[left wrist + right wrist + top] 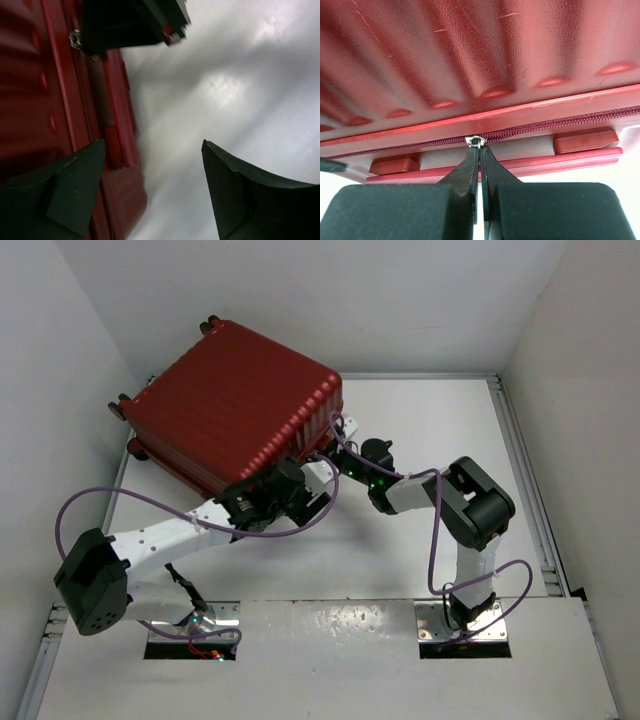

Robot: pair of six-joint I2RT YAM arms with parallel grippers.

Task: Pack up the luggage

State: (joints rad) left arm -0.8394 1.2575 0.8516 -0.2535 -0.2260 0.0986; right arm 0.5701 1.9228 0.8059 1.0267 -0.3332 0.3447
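Observation:
The large red ribbed suitcase (235,405) lies closed at the back left of the table, small wheels on its left side. In the right wrist view its shell (480,60) fills the frame, with the dark red zipper running along its side. My right gripper (480,150) is shut on the silver zipper pull (476,141); it sits at the case's near right corner (335,462). My left gripper (152,150) is open and empty beside the case's side edge (65,100); in the top view it is at the near corner (290,485).
White walls enclose the table (430,420) at the back and both sides. Purple cables loop from both arms. A metal rail (525,470) runs along the table's right edge. The right gripper's dark body (130,22) shows at the top of the left wrist view.

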